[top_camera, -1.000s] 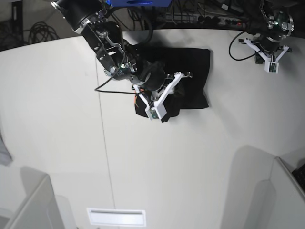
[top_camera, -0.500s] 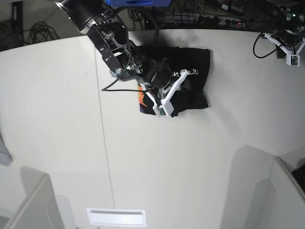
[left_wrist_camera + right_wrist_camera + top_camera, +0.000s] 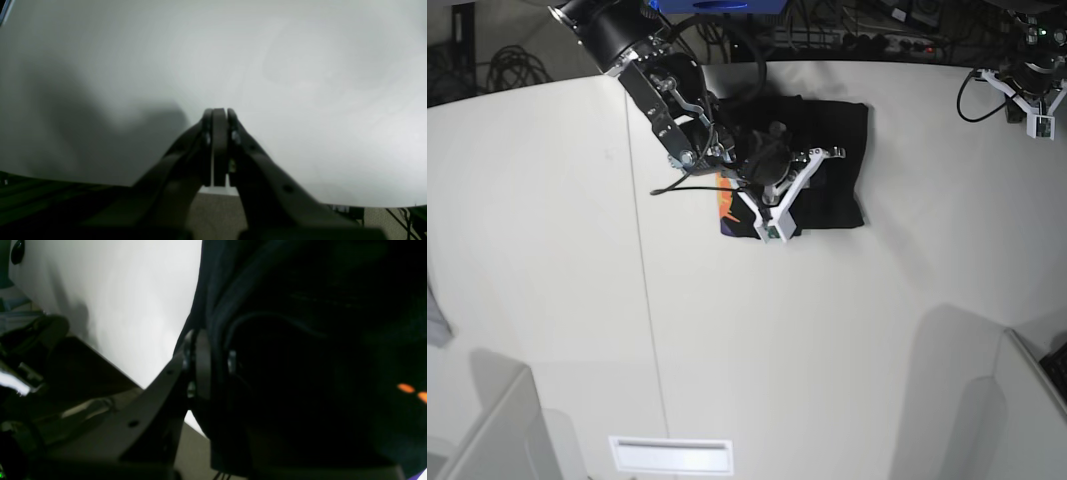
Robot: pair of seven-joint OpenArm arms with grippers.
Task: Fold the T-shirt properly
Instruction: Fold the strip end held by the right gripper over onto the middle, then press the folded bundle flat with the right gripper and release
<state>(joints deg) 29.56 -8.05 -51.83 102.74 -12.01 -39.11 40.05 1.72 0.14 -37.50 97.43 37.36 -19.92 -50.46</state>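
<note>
I have the right hand (image 3: 213, 363) pinched closed on a fold of the large black cloth T-shirt (image 3: 832, 130), which lies bunched in a rough rectangle toward the far middle of the white counter (image 3: 827, 340); a sliver of its orange print (image 3: 726, 207) shows at the near-left edge in the base view, and a couple of orange flecks show in the right wrist view. The left hand (image 3: 218, 146) is closed with nothing in it, parked over the far corner of the counter on its own side, well apart from the shirt. My read is that I am mid-fold, carrying a gathered edge across the body of the shirt. To do it well I would keep the cloth low and taut, lay the held edge square onto the opposite edge, and only let go once the layers lie flat, or the fold will slump into a wrinkle. The shirt's far edge sits near the back rim of the counter, so I would not drag it that way. Toward me and to either side there is wide bare counter.
</note>
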